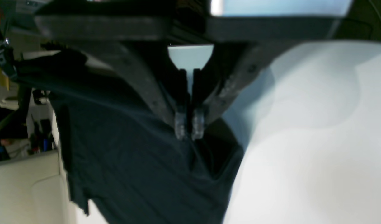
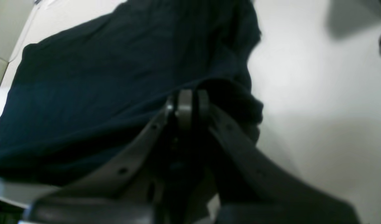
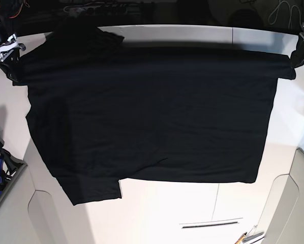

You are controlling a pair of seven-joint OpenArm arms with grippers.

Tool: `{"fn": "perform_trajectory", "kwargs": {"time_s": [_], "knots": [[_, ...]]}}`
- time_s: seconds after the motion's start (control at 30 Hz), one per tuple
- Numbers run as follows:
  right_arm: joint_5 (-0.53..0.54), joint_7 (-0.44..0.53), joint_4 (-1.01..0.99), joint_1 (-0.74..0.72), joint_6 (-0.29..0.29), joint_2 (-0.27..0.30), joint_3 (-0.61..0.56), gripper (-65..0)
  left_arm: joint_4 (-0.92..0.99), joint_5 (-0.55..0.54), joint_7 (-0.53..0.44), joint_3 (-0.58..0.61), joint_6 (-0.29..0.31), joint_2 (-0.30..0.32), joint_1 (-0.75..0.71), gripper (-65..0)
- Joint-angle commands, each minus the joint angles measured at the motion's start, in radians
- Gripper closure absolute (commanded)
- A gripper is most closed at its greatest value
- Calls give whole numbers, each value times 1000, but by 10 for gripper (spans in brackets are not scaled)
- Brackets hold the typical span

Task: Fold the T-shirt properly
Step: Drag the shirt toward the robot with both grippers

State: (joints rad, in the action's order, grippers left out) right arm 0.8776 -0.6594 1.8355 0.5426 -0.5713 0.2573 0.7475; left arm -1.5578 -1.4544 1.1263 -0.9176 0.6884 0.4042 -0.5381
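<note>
In the base view, the right end effector [image 3: 12, 71] at far left is clenched on one upper corner of the T-shirt [image 3: 152, 117]. The plain black T-shirt hangs spread between both arms above the white counter [image 3: 167, 208]. At far right, the left end effector [image 3: 293, 60] grasps the opposite corner.

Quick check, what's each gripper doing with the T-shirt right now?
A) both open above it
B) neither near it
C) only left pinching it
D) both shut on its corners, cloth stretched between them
D: the left gripper and right gripper each pinch black cloth, with the T-shirt spread between them.
</note>
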Motion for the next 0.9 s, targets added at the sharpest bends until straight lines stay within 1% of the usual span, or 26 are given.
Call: {"fn": "perform_trajectory", "kwargs": {"time_s": [0.0, 0.07, 0.17, 0.3, 0.4, 0.5, 0.53, 0.63, 0.77, 0.87], "knots": [[-8, 27, 16, -23, -2, 14, -9, 0, -14, -29, -24, -10, 10, 20, 12, 0], [-50, 35, 14, -63, -2, 14, -51, 0, -14, -29, -39, -10, 10, 20, 41, 0], [-142, 66, 14, -117, -1, 14, -137, 0, -14, -3, -57, -1, 10, 20, 78, 0], [-279, 92, 13, -187, 8, 14, -247, 0, -13, 80, -103, 59, 10, 20, 124, 0], [-366, 113, 13, -239, 41, 14, -303, 0, -13, 177, -158, 110, 10, 21, 163, 0], [-442, 136, 13, -276, 79, 14, -335, 0, -13, 251, -196, 129, 10, 20, 190, 0], [-459, 138, 12, -285, 81, 14, -341, 0, -13, 265, -209, 129, 10, 22, 195, 0], [-487, 140, 2, -306, 111, 14, -346, 0, -13, 308, -234, 129, 10, 28, 210, 0], [-525, 140, -52, -320, 162, 14, -346, 0, -13, 362, -252, 129, 10, 28, 234, 0], [-530, 143, -118, -320, 172, 14, -346, 0, -13, 402, -296, 129, 10, 28, 234, 0]]}}
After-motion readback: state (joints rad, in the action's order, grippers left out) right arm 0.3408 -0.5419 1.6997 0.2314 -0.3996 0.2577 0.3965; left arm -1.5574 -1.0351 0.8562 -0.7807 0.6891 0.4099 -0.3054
